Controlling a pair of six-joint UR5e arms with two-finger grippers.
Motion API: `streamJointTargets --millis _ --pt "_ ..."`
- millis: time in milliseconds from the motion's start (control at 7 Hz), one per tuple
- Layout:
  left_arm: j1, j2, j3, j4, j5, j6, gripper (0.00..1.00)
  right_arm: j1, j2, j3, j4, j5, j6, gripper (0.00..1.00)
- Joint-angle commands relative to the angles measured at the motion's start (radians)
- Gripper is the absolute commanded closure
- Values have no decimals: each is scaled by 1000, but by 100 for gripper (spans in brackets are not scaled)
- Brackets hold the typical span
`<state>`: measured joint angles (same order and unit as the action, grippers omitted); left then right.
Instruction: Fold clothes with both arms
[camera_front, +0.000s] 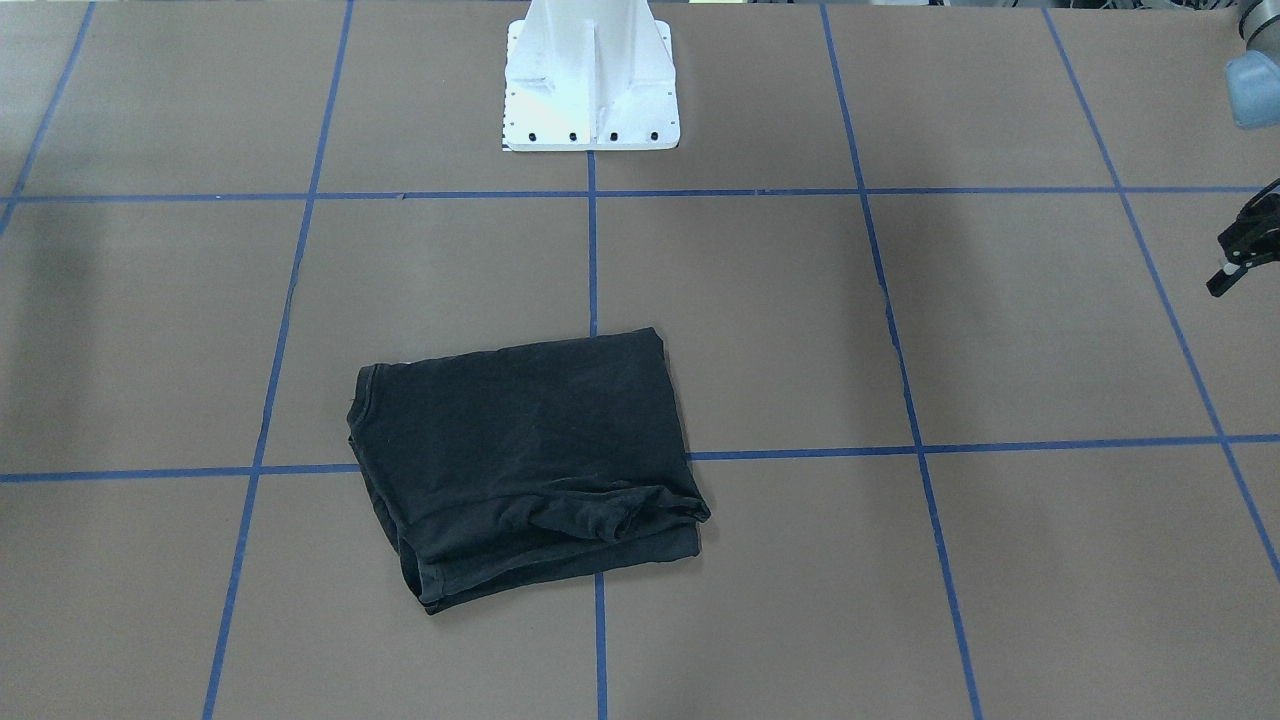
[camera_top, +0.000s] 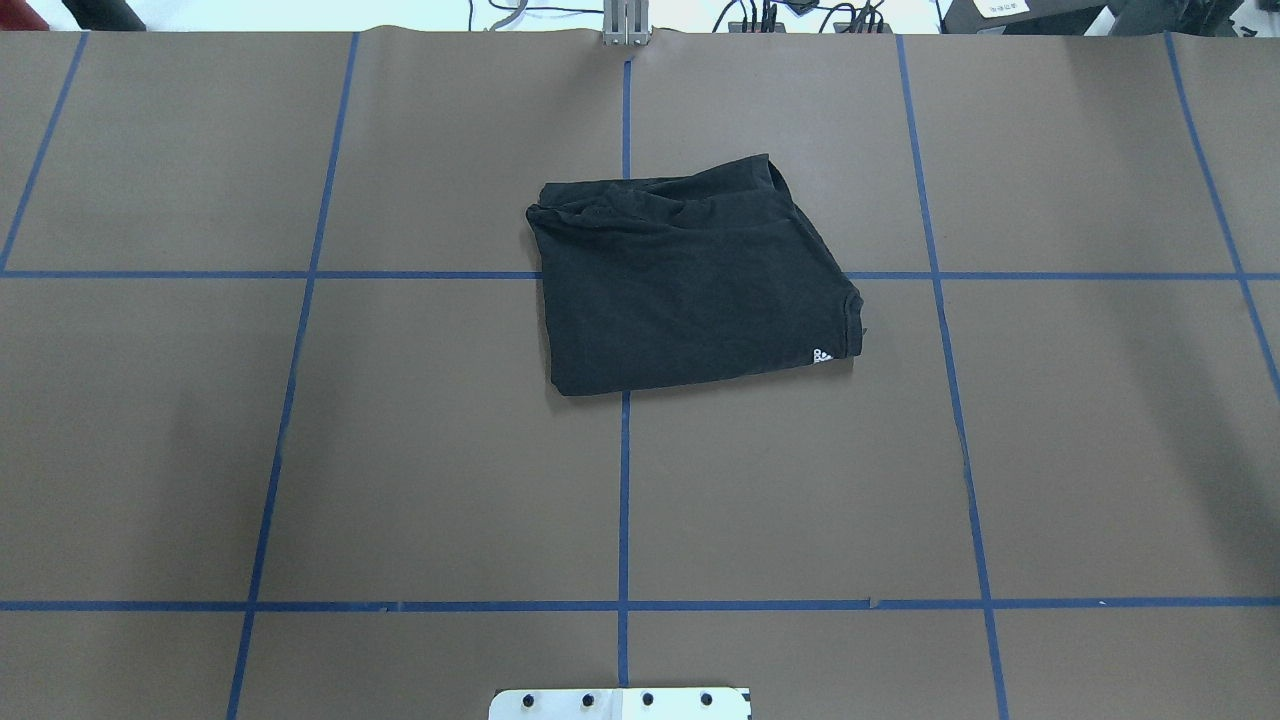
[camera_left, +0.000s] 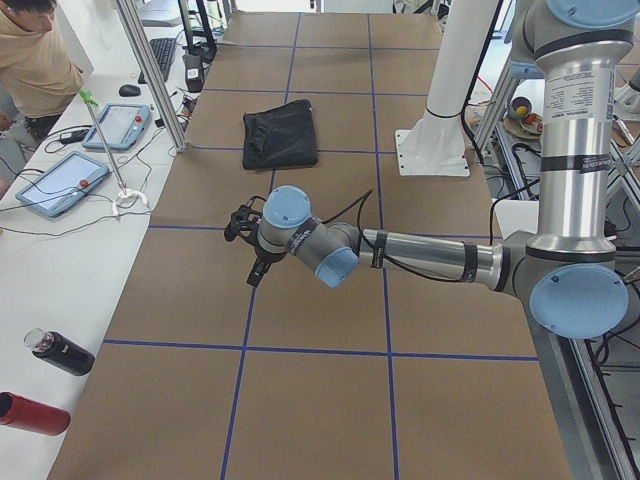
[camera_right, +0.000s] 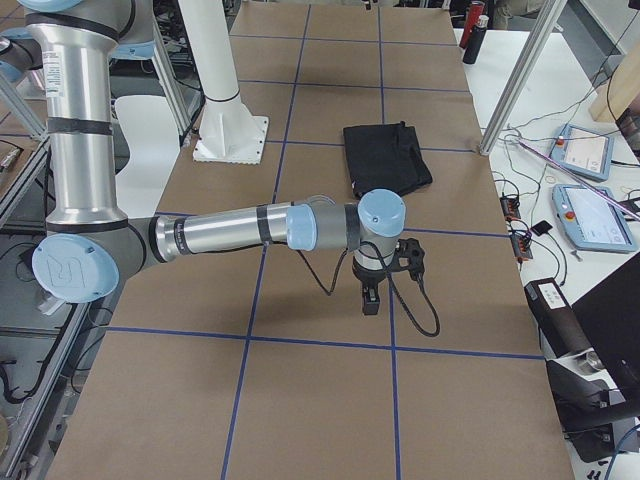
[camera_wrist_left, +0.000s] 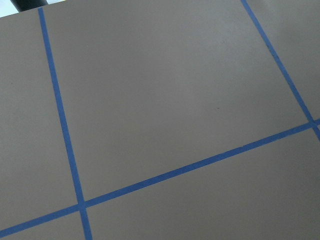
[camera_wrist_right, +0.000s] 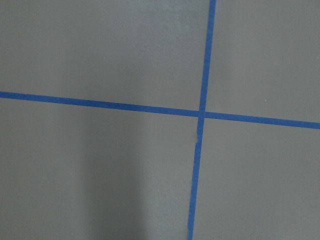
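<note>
The clothes are one black T-shirt (camera_front: 520, 450) lying folded into a rough rectangle near the table's middle (camera_top: 690, 280), plain black side up, with a small white mark at one corner. No gripper touches it. My left gripper (camera_front: 1225, 275) hangs over the table's left end, far from the shirt (camera_left: 280, 135), and I cannot tell its state. My right gripper (camera_right: 370, 300) points down over the table's right end, well apart from the shirt (camera_right: 385, 158); its state cannot be told either. Both wrist views show only brown table and blue tape.
The white pedestal (camera_front: 592, 90) stands at the robot's edge of the table. Blue tape lines (camera_top: 624, 500) divide the brown surface. On a side bench are tablets (camera_left: 60, 185), two bottles (camera_left: 60, 352) and a seated person (camera_left: 35, 60). A metal post (camera_left: 150, 70) rises beside the table.
</note>
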<state>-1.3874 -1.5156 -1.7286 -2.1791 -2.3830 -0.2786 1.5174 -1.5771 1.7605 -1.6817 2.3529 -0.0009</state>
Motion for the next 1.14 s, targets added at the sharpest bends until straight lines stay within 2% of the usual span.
streamJointTargets --millis 0,286,571,857,1000 --pt "1 26 -63 -7 -22 -1 0 -8 -14 8 4 -14 2 0" --pt "-7 57 -81 2 -21 -1 0 -8 -3 34 4 15 -7 0" --pt "-30 86 -80 68 -22 44 0 -10 -4 34 2 19 -7 0" --pt "-102 80 -81 260 -21 102 0 -14 0 34 2 8 -8 0" --pt "-136 78 -72 287 -7 201 0 -16 0 34 2 8 -8 0"
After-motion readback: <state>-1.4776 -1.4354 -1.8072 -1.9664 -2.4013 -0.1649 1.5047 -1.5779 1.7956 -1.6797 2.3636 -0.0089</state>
